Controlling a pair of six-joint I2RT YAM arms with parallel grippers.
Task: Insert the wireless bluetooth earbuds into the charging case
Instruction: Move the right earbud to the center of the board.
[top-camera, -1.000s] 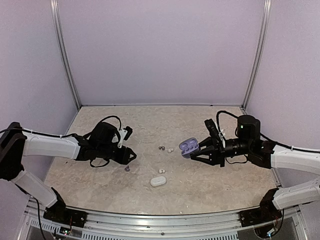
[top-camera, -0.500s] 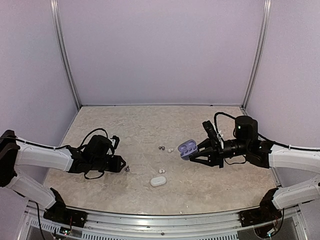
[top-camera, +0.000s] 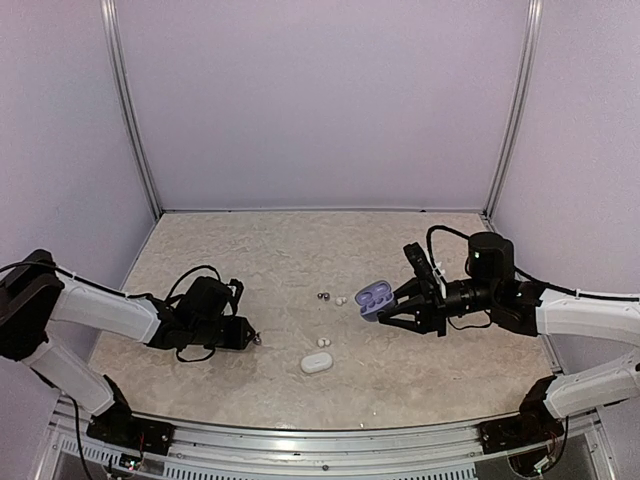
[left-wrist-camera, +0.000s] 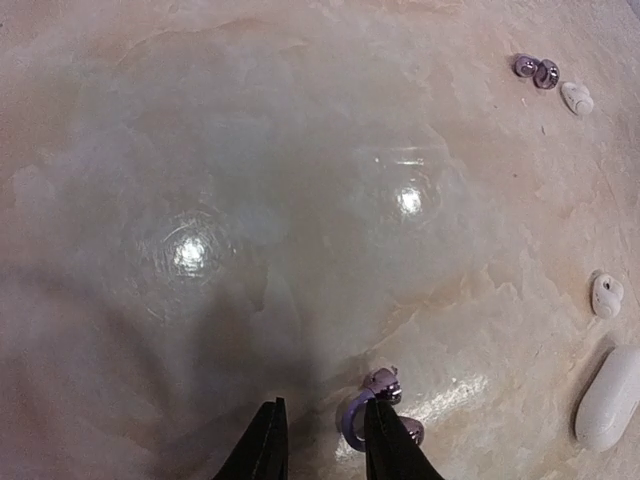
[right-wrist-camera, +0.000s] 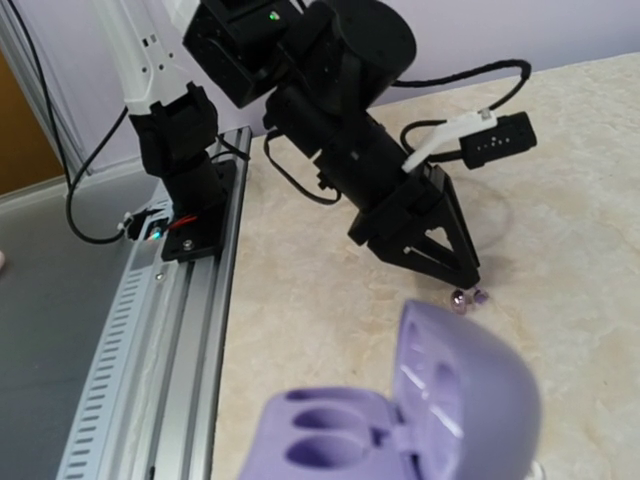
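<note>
We see the purple charging case (top-camera: 372, 297) with its lid hinged open and both sockets (right-wrist-camera: 310, 415) dark and unfilled, clamped in the right end effector (top-camera: 392, 305) and carried clear of the table (top-camera: 200, 250). The white charging case (top-camera: 316, 362) lies closed on the table near the front middle. The right arm reaches in from the right with its forearm raised, and its end effector points toward the centre. The left arm stretches low across the table, its wrist down close to the surface. The left end effector (left-wrist-camera: 325, 410) stands only narrowly apart, with bare table showing between its fingers. One dark earbud (left-wrist-camera: 378, 392) rests against the tip of a single finger and is not pinched by both. The second dark earbud (top-camera: 322, 296) and a cream earbud (top-camera: 341, 300) lie just beside each other at mid-table, between the two arms. The other cream earbud (top-camera: 323, 342) sits just beside the white charging case.
</note>
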